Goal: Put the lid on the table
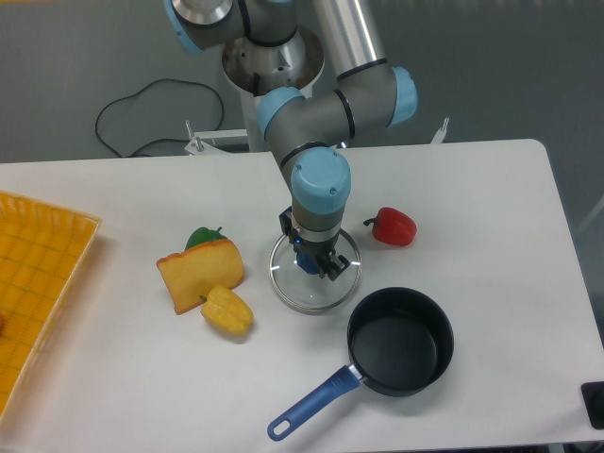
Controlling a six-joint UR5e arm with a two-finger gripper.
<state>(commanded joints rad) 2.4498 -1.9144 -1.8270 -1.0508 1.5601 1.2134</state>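
Note:
The round clear glass lid (314,288) with a thin silver rim is at the middle of the white table (491,208), level and low over or on the surface; I cannot tell if it touches. My gripper (311,262) points straight down over the lid's centre and is shut on the blue knob, which shows only partly between the fingers. The lid is left of and behind the dark saucepan (400,340), apart from it.
The saucepan's blue handle (311,404) points to the front left. A red pepper (392,226) lies right of the gripper. A cheese wedge (200,273), a green pepper (201,236) and a yellow pepper (227,310) lie to the left. A yellow woven tray (38,283) sits at the left edge.

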